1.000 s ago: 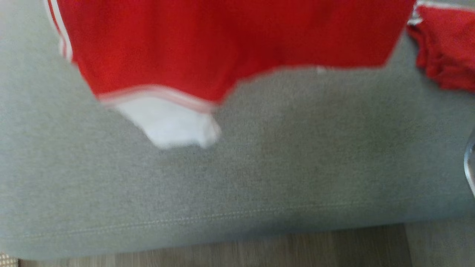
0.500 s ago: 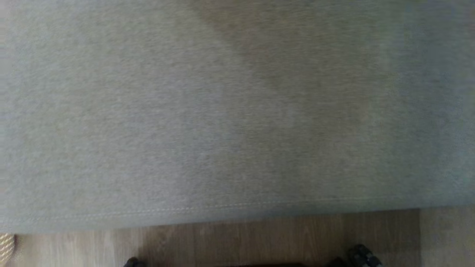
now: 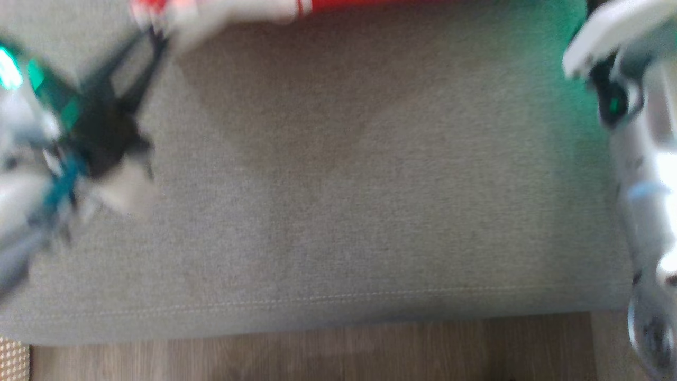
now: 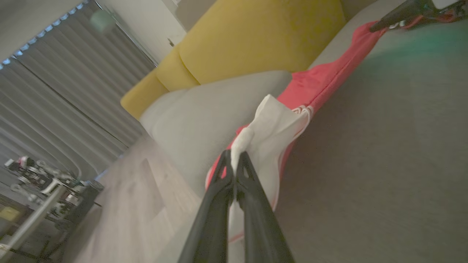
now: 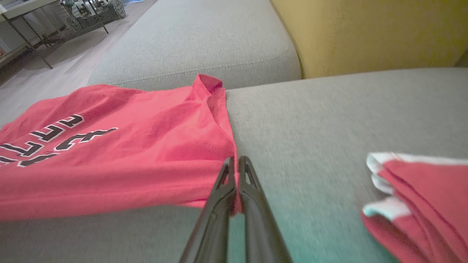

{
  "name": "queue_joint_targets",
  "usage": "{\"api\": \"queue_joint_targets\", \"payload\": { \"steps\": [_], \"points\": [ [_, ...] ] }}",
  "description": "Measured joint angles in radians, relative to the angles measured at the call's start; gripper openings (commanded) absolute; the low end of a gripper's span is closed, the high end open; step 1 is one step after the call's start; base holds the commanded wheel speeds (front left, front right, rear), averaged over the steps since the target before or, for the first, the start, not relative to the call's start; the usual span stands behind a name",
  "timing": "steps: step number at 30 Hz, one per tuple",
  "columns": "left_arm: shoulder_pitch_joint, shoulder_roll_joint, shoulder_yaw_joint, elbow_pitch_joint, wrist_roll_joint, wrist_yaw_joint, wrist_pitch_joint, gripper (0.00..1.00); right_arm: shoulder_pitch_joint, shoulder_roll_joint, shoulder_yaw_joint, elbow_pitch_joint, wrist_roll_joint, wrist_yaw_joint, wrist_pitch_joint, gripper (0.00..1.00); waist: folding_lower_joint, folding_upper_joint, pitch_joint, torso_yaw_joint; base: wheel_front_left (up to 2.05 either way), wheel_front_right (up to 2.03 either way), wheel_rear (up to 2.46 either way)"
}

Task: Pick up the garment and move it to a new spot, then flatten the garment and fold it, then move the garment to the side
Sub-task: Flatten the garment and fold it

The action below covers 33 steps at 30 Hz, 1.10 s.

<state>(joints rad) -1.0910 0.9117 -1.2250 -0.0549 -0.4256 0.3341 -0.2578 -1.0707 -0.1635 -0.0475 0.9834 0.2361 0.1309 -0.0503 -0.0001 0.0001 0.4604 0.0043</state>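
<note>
The garment (image 5: 109, 157) is a red shirt with black-and-white lettering and a white sleeve (image 4: 270, 128), spread over the grey sofa seat (image 3: 344, 185). My left gripper (image 4: 236, 159) is shut on the tip of the white sleeve. In the blurred head view it (image 3: 153, 37) stands at the upper left, and the garment (image 3: 370, 4) is a red strip at the top edge. My right gripper (image 5: 236, 164) is shut on the garment's red hem edge. The left wrist view also shows the right gripper (image 4: 376, 25) at the garment's far end.
A second red garment (image 5: 420, 197) lies folded on the seat to the right. A yellow backrest (image 5: 365, 33) stands behind the seat. The seat's front edge (image 3: 317, 301) drops to a wooden floor (image 3: 317, 354). My pale right arm (image 3: 640, 159) runs along the head view's right side.
The head view has barely moved. One second ago the garment spread broadly across the top; then only grey seat showed; now both arms are in view with the garment at the top edge.
</note>
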Motion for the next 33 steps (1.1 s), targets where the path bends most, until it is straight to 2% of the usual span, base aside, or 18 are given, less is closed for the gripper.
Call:
{"api": "queue_joint_targets", "payload": {
  "steps": [4,8,12,13,15,16,20,25,29,33],
  "points": [
    [0.210,0.038,0.004,-0.092,-0.087,0.058,0.001,0.00,0.176,-0.030,0.041,-0.129,0.094,0.000,0.071,0.00,0.0000,0.0000,-0.057,-0.017,0.00,0.00,0.00],
    [0.382,0.042,0.019,-0.155,-0.127,0.117,0.001,0.00,0.370,-0.060,0.038,-0.298,0.157,0.000,0.140,0.00,0.0000,0.0000,-0.111,-0.031,0.00,0.00,0.00],
    [0.524,0.037,0.046,-0.199,-0.140,0.151,0.001,0.00,0.585,-0.065,-0.014,-0.509,0.180,0.000,0.212,0.00,-0.0001,0.0000,-0.163,-0.030,0.00,0.00,0.00],
    [0.583,0.030,0.048,-0.215,-0.141,0.153,0.001,0.00,0.697,-0.063,-0.063,-0.619,0.186,0.000,0.246,0.00,-0.0001,0.0000,-0.181,-0.025,0.00,0.00,0.00],
    [0.636,0.024,0.050,-0.236,-0.146,0.153,0.001,0.00,0.810,-0.053,-0.114,-0.732,0.186,0.000,0.288,0.00,-0.0001,0.0000,-0.194,-0.016,0.00,0.00,0.00],
    [0.636,0.024,0.050,-0.236,-0.146,0.153,0.001,0.00,0.810,-0.053,-0.114,-0.732,0.186,0.000,0.288,0.00,-0.0001,0.0000,-0.194,-0.016,0.00,0.00,0.00],
    [0.710,0.026,0.076,-0.268,-0.149,0.153,0.001,0.00,0.991,0.020,-0.187,-0.950,0.173,0.000,0.369,0.00,-0.0001,0.0000,-0.204,-0.006,0.00,0.00,0.00],
    [0.724,0.039,0.122,-0.293,-0.148,0.149,0.001,0.00,1.062,0.065,-0.225,-1.134,0.143,0.000,0.436,0.00,-0.0001,0.0000,-0.220,-0.011,0.00,0.00,0.00],
    [0.695,0.085,0.164,-0.321,-0.115,0.101,0.001,0.00,1.043,0.055,-0.217,-1.224,0.121,0.000,0.483,0.00,-0.0001,0.0000,-0.246,-0.012,0.00,0.00,0.00],
    [0.524,0.168,0.232,-0.328,-0.062,0.009,0.037,0.00,0.913,-0.026,-0.192,-1.274,0.095,0.000,0.555,0.00,0.0000,0.0000,-0.280,-0.014,0.00,0.00,0.00]
  ]
}}
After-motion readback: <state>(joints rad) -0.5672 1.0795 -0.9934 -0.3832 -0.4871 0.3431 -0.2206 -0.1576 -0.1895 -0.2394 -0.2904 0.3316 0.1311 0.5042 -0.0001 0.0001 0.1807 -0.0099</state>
